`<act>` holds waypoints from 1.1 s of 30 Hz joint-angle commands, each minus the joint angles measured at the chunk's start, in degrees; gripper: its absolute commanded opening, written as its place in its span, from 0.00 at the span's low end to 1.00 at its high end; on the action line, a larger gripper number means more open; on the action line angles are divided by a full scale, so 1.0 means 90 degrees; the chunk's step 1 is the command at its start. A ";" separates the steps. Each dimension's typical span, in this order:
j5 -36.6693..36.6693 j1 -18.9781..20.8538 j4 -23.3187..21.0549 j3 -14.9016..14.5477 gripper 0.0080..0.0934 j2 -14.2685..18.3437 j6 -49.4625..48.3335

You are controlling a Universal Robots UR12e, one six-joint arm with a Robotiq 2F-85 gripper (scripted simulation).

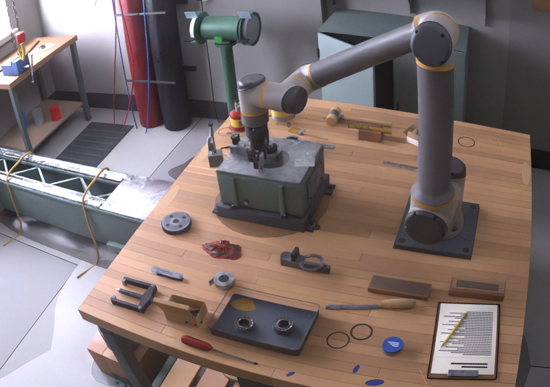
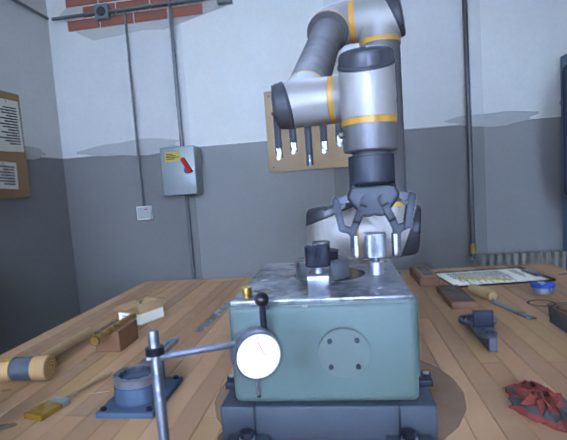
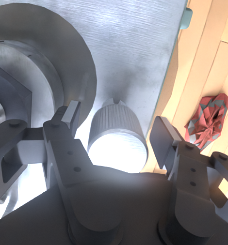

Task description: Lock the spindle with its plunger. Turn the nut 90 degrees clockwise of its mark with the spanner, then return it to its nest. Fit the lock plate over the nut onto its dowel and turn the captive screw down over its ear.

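The knurled steel plunger knob (image 3: 117,135) stands upright on the headstock's top plate (image 1: 271,161), beside the round recess that holds the spindle nut (image 3: 5,96). My gripper (image 2: 375,246) hangs straight over this knob (image 2: 375,246), open, with a finger on either side of it, and holds nothing. The black captive screw knob (image 2: 317,254) stands on its bracket at the top's other edge. The spanner lies in its nest (image 1: 305,262) on the bench behind the headstock. I cannot make out the lock plate.
A dark tray (image 1: 265,323) with two bearings sits near the bench's front edge. A red rag (image 1: 222,249) lies in front of the headstock. A dial gauge (image 2: 257,355) on a stand faces the headstock's end. My arm's base (image 1: 437,225) stands to the right.
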 commanded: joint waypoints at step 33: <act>0.0000 0.0000 0.0288 -0.0160 0.66 -0.0139 0.0000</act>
